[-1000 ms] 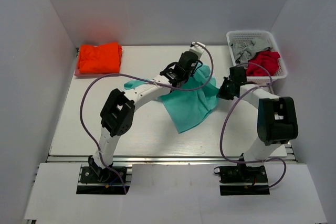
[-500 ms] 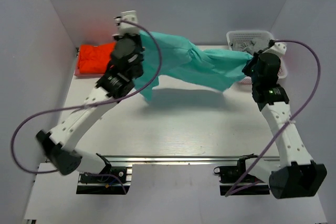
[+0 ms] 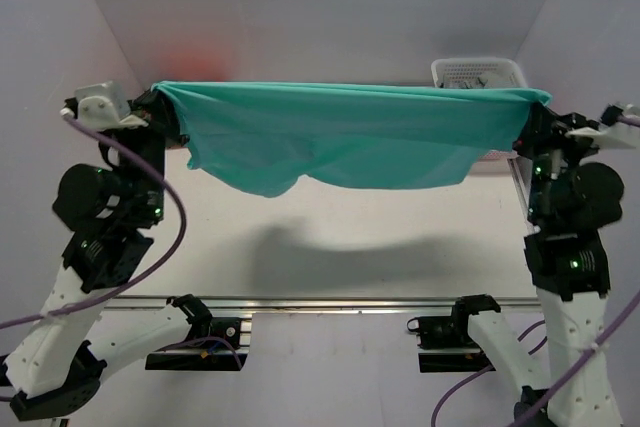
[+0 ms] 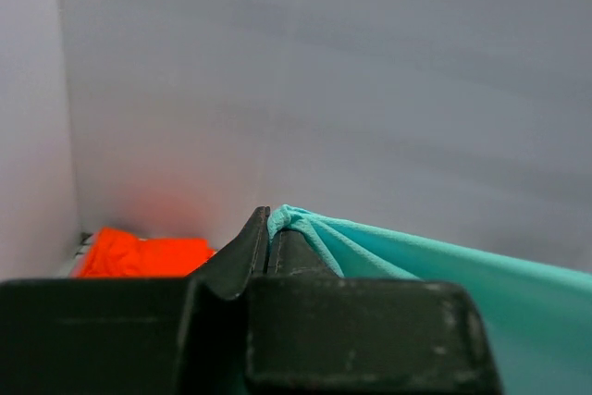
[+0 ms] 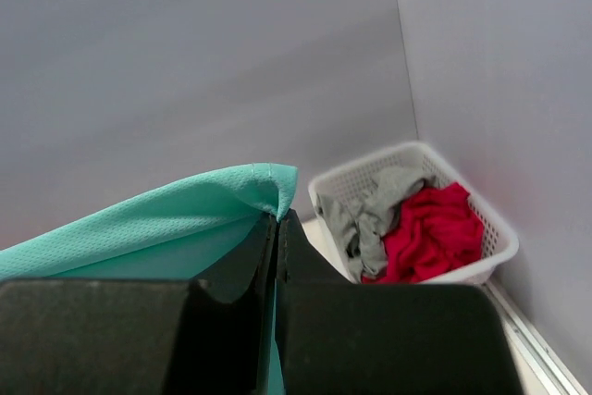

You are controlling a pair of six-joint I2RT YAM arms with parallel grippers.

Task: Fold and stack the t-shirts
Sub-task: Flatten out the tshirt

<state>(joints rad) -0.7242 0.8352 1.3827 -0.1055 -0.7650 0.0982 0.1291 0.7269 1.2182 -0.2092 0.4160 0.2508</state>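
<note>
The left gripper (image 3: 160,105) is clenched on one end of the teal shirt (image 3: 340,137), and the right gripper (image 3: 530,119) is clenched on the other (both pinch bunched cloth). The shirt hangs taut between them, its long axis running left to right above the table (image 3: 380,247). Neither arm is nearer, so laying it flat likely needs both.

Three plain grey-white walls (image 3: 320,7) are enclosing a white table (image 3: 470,237). Soft, even light is filling the space and laying a blurred shadow (image 3: 310,247) across the tabletop. An aluminium rail (image 3: 330,301) is running along its near edge.
</note>
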